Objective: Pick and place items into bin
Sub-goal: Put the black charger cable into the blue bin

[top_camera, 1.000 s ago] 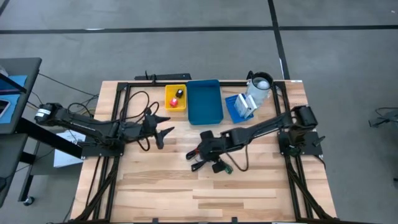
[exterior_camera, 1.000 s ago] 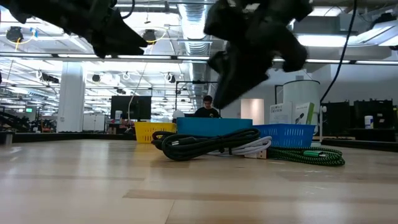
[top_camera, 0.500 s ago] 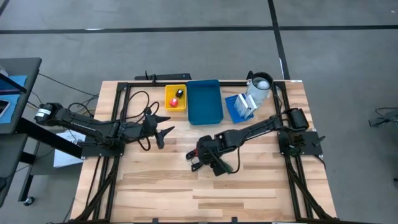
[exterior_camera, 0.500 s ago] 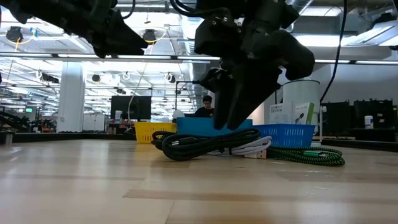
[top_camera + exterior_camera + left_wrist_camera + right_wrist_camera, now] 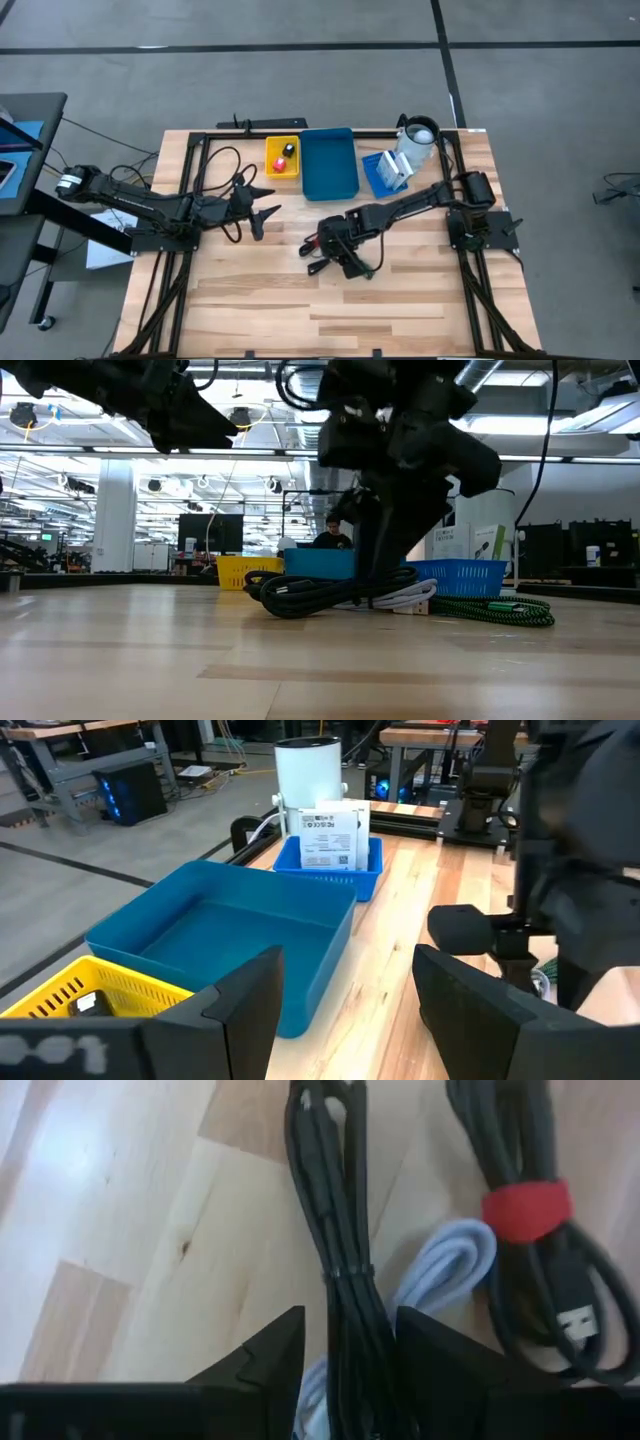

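Note:
A pile of cable bundles lies on the table's middle: a black bundle [image 5: 335,1230] [image 5: 300,592], a white cable [image 5: 440,1260], a black cable with a red strap [image 5: 527,1210] and a green braided cable [image 5: 495,610]. My right gripper [image 5: 338,250] is open and low over the pile, its fingers on either side of the black bundle [image 5: 345,1355]. My left gripper [image 5: 262,210] is open and empty, above the table's left part. The blue bin [image 5: 328,165] stands at the far middle. A white card package [image 5: 330,835] stands in a small blue basket [image 5: 385,172]. My right gripper comes from above, pointing down, with one finger [image 5: 270,1350] on each side of the black bundle's middle [image 5: 350,1295], lying across it. The bundle lies on the table. I cannot tell whether the fingers touch it.
A small yellow bin [image 5: 282,158] with a red piece in it stands left of the blue bin. A white cylindrical cup [image 5: 418,140] stands at the far right behind the blue basket. Black frame rails run along the table's left, right and far sides.
My right gripper has come down from above the cable pile until its fingers stand around the black bundle. The cables have stayed where they were.

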Available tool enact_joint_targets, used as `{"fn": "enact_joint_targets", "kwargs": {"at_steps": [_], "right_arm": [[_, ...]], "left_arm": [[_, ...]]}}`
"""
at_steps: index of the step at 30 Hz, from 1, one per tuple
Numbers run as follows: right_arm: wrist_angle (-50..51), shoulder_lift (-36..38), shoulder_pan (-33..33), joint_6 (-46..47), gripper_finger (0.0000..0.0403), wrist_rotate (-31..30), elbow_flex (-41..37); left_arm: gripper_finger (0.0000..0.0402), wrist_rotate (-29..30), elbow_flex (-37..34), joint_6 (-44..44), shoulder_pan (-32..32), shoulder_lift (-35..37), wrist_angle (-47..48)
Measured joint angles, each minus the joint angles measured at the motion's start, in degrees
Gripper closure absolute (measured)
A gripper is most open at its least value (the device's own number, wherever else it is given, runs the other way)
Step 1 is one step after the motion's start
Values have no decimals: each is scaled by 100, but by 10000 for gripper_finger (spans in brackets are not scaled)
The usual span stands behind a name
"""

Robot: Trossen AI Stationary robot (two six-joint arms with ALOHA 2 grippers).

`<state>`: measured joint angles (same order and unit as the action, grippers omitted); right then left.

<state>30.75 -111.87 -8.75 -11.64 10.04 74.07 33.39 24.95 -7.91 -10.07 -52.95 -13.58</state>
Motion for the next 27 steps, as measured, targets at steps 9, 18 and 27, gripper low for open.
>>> {"fn": "enact_joint_targets", "kwargs": {"at_steps": [9,18,27], "right_arm": [[-161,0,109,50,280,197,-130],[-53,24,-28,-212,378,17,82],[1348,28,-123,-875,375,-914,1052]], "left_arm": [[189,-2,0,-30,2,0,-2],[189,-2,0,-34,2,0,0],[189,-2,0,-32,2,0,0]]}}
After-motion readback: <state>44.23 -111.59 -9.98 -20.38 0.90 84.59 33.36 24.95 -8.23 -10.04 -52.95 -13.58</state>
